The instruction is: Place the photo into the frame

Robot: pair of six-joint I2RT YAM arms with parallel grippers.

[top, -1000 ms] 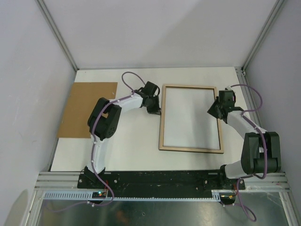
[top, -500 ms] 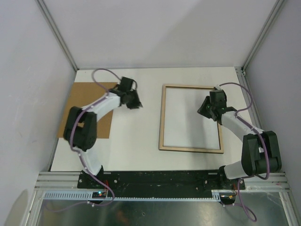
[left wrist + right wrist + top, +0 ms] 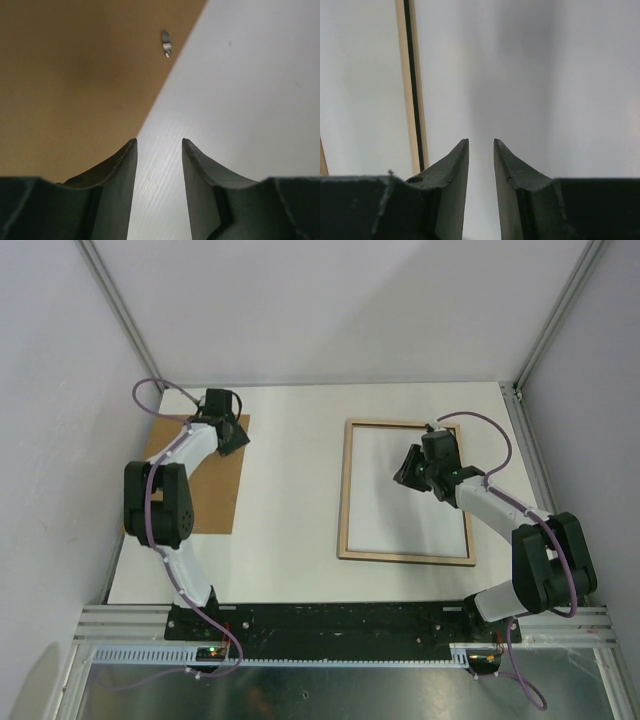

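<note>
The frame (image 3: 343, 502) lies flat at centre right, pale wood side up. A white sheet fills its opening, the photo (image 3: 400, 520) with its plain back up. My right gripper (image 3: 403, 476) hovers over the upper part of that sheet, jaws a little apart and empty. In the right wrist view the gripper (image 3: 481, 142) points down at the white sheet (image 3: 530, 75), with the frame's rail (image 3: 410, 100) to its left. My left gripper (image 3: 236, 438) is far left, open and empty. In the left wrist view it (image 3: 159, 142) sits just off the edge of the brown cardboard.
The brown cardboard backing board (image 3: 190, 490) lies flat at the table's left side and carries a small metal tab (image 3: 166, 44) near its edge (image 3: 75, 90). Grey walls close in the table on three sides. Both arm bases stand at the near edge.
My left arm has swung left from the frame's left rail to the cardboard's corner, its jaws opening. My right gripper moved left off the right rail over the sheet, opening slightly.
</note>
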